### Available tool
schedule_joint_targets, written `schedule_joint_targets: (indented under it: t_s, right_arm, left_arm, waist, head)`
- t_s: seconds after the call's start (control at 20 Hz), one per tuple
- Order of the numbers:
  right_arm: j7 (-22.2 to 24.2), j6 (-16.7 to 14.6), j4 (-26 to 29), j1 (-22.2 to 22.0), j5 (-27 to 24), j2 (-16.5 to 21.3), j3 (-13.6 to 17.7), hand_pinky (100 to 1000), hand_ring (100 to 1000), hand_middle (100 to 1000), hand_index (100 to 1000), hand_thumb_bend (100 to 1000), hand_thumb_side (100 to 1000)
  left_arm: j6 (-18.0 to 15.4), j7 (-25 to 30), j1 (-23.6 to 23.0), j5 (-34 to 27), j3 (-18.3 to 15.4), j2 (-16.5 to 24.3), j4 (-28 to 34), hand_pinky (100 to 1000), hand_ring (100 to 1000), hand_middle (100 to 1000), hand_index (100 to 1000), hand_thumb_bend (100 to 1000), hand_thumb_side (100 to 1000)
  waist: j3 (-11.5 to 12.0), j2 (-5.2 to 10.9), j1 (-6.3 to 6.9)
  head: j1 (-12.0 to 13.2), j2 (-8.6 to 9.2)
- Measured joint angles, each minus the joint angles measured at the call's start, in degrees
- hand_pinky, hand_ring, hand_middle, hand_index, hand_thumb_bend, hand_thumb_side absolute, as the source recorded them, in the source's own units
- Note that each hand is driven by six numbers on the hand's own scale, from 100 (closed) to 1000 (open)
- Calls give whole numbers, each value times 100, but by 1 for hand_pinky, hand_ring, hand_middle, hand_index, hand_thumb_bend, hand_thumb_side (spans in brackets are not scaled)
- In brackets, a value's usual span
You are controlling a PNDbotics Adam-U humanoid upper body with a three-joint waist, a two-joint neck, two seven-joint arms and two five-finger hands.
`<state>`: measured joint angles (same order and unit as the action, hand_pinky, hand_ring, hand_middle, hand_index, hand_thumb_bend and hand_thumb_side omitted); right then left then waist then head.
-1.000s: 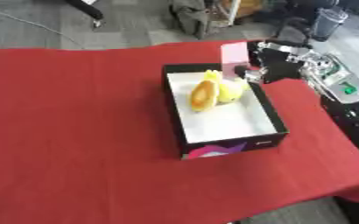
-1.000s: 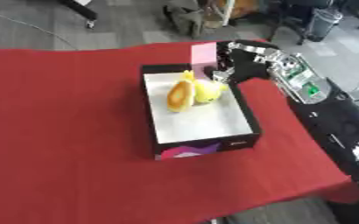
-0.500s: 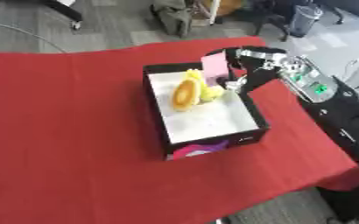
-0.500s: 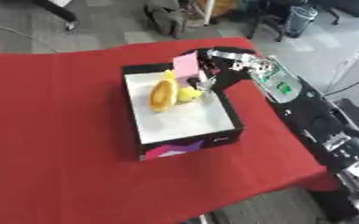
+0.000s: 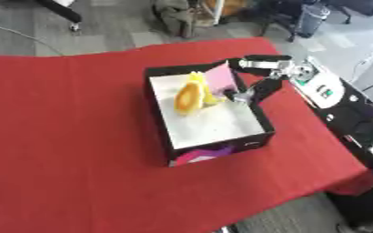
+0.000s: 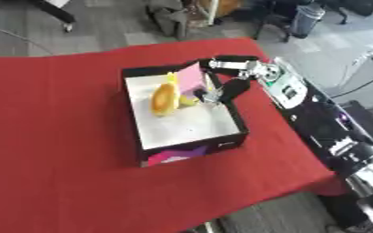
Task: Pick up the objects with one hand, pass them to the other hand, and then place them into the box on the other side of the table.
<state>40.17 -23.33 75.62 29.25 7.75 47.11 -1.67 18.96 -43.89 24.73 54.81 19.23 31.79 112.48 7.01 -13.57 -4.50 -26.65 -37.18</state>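
Right hand (image 5: pixel 249 91) reaches over the box (image 5: pixel 221 136) rim, pinching a pink card (image 5: pixel 220 78); yellow items (image 5: pixel 191 94) lie beside it. No writing is legible.

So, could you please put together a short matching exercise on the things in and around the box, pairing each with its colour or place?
Things:
1. box
2. pink object
3. orange-yellow object
4. right hand

Descriptions:
A. lies on the white floor of the box, left of the pink piece
B. reaches in over the box's right wall
C. black walls, standing on the red cloth
D. is held tilted above the far end of the box, in the hand

Pairs: 1-C, 2-D, 3-A, 4-B
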Motion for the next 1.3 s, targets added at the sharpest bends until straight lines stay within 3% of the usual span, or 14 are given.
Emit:
schedule_joint_targets:
  t_s: [0.35, 0.55, 0.65, 0.8, 0.85, 0.95, 1.15, 1.3]
  right_arm:
    - [-180, -182, -87, 0, 539, -73, 20, 1000, 1000, 893, 1000, 128, 254]
    - [-212, -212, -89, -1, 589, -85, 18, 1000, 1000, 886, 1000, 100, 206]
    - [-239, -187, -88, -2, 575, -88, 21, 1000, 1000, 855, 1000, 100, 110]
    - [-381, -73, 14, 13, 431, -208, 156, 1000, 1000, 763, 1000, 100, 289]
    - [-454, -17, 88, 76, 356, -281, 248, 1000, 1000, 754, 1000, 100, 394]
    - [-610, 36, 306, 271, 200, -390, 482, 993, 1000, 789, 1000, 100, 513]
    - [-923, -121, 807, 464, -117, -406, 984, 1000, 1000, 880, 1000, 100, 516]
    - [-1153, -329, 1187, 186, -354, -181, 1367, 994, 1000, 895, 1000, 100, 407]
  left_arm:
    - [-18, -19, -2, 16, -1, -44, 1, 696, 690, 736, 790, 503, 219]
    - [-22, -23, -3, 17, -1, -46, 1, 695, 690, 734, 790, 505, 219]
    - [-26, -26, -3, 19, -1, -47, 1, 694, 688, 732, 788, 505, 220]
    - [-30, -31, -21, 23, -42, -49, 7, 689, 687, 732, 787, 486, 228]
    - [-30, -31, -48, 23, -91, -49, 18, 688, 686, 735, 788, 479, 232]
    - [-29, -30, -99, 23, -228, -49, 49, 683, 695, 751, 803, 464, 236]
    - [-24, -25, -199, -51, -648, -34, 86, 695, 731, 800, 851, 400, 254]
    - [6, 4, -387, -241, -1011, 108, 108, 700, 736, 806, 847, 360, 270]
  waist:
    - [2, 0, 1]
    - [2, 0, 1]
    - [2, 0, 1]
    - [-17, 2, 20]
    - [-54, 3, 35]
    - [-115, 13, 59]
    - [-161, 142, 71]
    - [-207, 216, 104]
  head:
    - [26, 0]
    - [26, 0]
    - [28, 1]
    - [75, 6]
    - [111, 6]
    - [201, 9]
    - [359, 15]
    - [449, 56]
